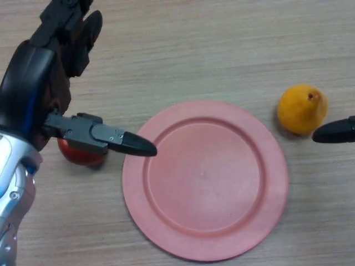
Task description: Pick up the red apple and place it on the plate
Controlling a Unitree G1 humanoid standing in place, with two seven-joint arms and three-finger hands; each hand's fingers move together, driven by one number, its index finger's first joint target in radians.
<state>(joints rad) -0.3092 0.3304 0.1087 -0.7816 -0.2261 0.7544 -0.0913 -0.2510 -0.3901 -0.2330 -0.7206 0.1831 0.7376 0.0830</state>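
The red apple [79, 154] sits on the table at the left, just left of the pink plate [205, 180], and my left hand hides most of it. My left hand [50, 72] hovers over the apple with its fingers spread open; the thumb [119, 139] points right over the plate's left rim, and the other fingers reach toward the far side. Nothing is held. Only one fingertip of my right hand [335, 132] shows at the right edge, next to an orange-yellow fruit.
An orange-yellow pear-shaped fruit [302, 108] stands on the wooden table [211, 50] to the right of the plate, close to its rim.
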